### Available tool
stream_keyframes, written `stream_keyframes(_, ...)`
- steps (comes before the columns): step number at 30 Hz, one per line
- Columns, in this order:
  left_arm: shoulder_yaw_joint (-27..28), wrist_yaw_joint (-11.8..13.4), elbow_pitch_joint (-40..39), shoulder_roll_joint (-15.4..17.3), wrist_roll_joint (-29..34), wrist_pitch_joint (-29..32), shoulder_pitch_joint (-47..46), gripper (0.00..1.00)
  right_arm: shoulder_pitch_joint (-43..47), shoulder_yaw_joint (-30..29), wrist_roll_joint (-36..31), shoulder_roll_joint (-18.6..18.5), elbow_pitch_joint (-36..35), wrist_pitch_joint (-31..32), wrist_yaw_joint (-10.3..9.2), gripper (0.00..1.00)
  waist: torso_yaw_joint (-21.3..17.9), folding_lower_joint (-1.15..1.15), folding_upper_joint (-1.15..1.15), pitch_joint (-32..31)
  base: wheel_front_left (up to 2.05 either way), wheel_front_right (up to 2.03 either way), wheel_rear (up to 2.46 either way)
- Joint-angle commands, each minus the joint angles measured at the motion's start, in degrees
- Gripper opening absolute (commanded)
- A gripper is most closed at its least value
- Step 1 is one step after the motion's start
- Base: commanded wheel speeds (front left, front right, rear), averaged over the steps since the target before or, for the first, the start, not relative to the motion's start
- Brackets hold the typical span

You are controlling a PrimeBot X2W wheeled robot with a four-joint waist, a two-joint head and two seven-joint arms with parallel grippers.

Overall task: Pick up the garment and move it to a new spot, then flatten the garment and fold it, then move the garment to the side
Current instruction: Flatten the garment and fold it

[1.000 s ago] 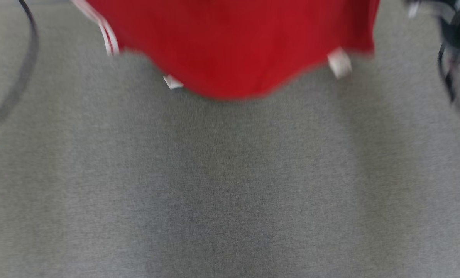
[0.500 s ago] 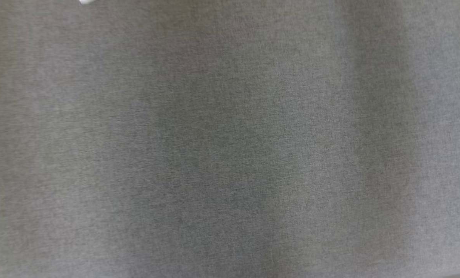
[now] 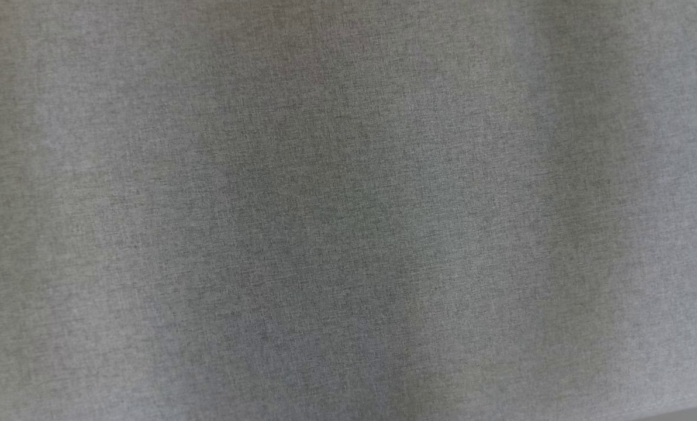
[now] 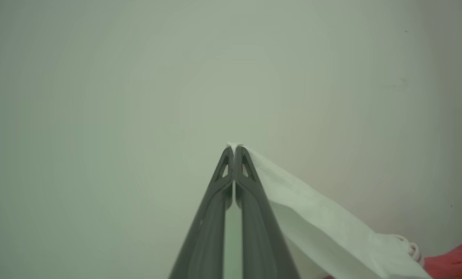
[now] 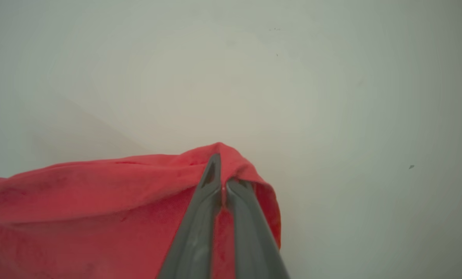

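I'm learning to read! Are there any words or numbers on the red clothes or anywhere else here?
None: no word, number or sign can be read anywhere.
The red garment is plain where it shows, the white fabric beside it is blank, and the grey cloth surface bears nothing.

Head view: grey woven cloth surface (image 3: 348,210) with a fine heathered weave. Soft darker and lighter bands run top to bottom. A paler strip (image 3: 696,411) sits at the lower right corner.
Both wrist views: plain pale backdrop (image 4: 99,97), greenish-white, out of focus.
Right wrist view: a few small dark specks (image 5: 411,167) on it.
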Motion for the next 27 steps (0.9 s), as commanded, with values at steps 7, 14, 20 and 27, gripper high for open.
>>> stream_keyframes(7, -2.82, 0.14, -0.43, -0.31, -4.23, -2.13, 5.82, 0.0, 4.93, 4.6, 2.81, -1.91, -1.02, -1.52, -0.14, 0.0, 0.47, 0.0, -0.01, -1.76, 0.0, 0.0, 0.0)
stream_keyframes(14, -2.87, 0.13, -7.52, 1.24, -9.46, -3.89, 21.6, 0.0, 18.76, 8.69, 9.56, -6.82, -8.41, -4.89, -0.14, 0.0, 2.18, 0.0, -0.01, -7.33, 0.0, 0.0, 0.0)
stream_keyframes(20, 3.58, 2.13, -19.24, 1.81, -10.92, -4.01, 39.55, 0.0, 32.62, 11.01, 14.48, -11.01, -15.65, -7.23, -0.14, 0.0, 3.06, 0.0, -0.01, -12.24, 0.0, 0.0, 0.0)
stream_keyframes(27, 12.42, 8.74, -39.75, 2.3, -8.47, -4.04, 70.32, 0.0, 51.96, 13.24, 18.06, -15.56, -25.34, -9.78, -0.14, 0.0, 2.51, 0.0, -0.01, -16.92, 0.0, 0.0, 0.0)
